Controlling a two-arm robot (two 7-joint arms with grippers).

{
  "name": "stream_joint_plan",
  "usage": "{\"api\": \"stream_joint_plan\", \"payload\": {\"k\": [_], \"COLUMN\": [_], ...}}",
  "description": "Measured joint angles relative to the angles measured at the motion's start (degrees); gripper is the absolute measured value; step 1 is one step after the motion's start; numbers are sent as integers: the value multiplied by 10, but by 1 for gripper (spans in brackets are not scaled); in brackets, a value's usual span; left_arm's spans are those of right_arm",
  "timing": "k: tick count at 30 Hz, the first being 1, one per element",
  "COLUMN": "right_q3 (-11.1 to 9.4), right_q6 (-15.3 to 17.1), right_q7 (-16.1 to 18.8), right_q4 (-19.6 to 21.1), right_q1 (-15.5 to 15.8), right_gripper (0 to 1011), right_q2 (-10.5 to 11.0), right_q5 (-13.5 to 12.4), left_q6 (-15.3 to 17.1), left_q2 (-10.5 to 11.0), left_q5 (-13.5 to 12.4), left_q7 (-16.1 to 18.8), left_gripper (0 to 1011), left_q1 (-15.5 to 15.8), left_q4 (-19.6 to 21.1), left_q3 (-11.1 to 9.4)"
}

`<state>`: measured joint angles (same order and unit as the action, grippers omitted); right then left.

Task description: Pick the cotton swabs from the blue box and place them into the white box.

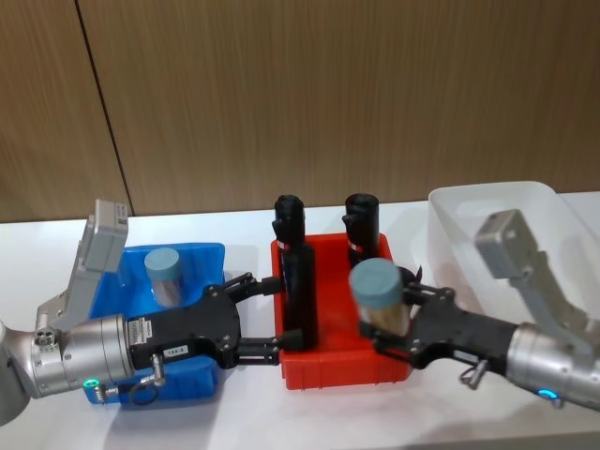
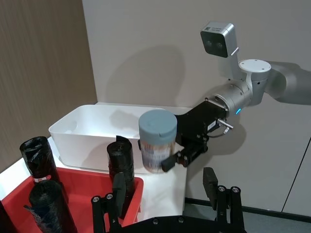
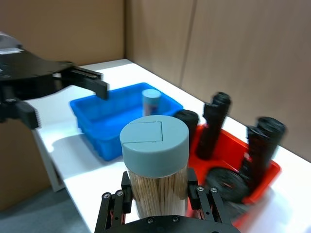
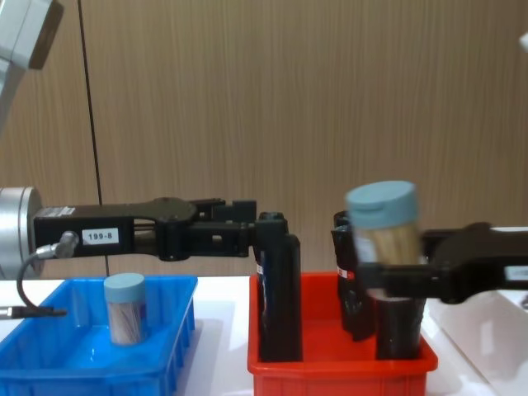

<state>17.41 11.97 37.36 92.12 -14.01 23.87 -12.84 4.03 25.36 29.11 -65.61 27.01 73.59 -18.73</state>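
Holding cotton swabs (image 1: 377, 286) above red tray (image 1: 347, 370) in jaws of right gripper (image 1: 387, 321) (those of left gripper (image 1: 272, 319) wide)

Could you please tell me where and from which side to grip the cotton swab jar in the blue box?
Probably the clear wall under the lid of the cotton swab jar: it stands upright in the blue box, whose low walls leave its upper part free. The open left gripper could come level from the robot's side, as the right gripper holds a second jar.
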Motion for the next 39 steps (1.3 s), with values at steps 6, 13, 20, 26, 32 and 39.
{"api": "stream_joint_plan", "payload": {"k": [6,13,20,26,32,39], "right_q3": [-18,-39,-53,-59,-59,-56], "right_q6": [-2,-3,0,7,10,10], "right_q7": [-31,-70,-108,-143,-170,-183], "right_q4": [7,4,-17,-57,-118,-173], "right_q1": [15,21,10,-18,-57,-90], "right_gripper": [639,639,639,639,639,639], "right_q2": [24,44,50,45,30,18], "right_q5": [-25,-48,-59,-60,-47,-34], "left_q6": [0,0,0,0,0,0], "left_q2": [0,0,0,0,0,0], "left_q5": [0,0,0,0,0,0], "left_q7": [0,0,0,0,0,0], "left_gripper": [1004,1004,1004,1004,1004,1004], "left_q1": [0,0,0,0,0,0], "left_q4": [0,0,0,0,0,0], "left_q3": [0,0,0,0,0,0]}}
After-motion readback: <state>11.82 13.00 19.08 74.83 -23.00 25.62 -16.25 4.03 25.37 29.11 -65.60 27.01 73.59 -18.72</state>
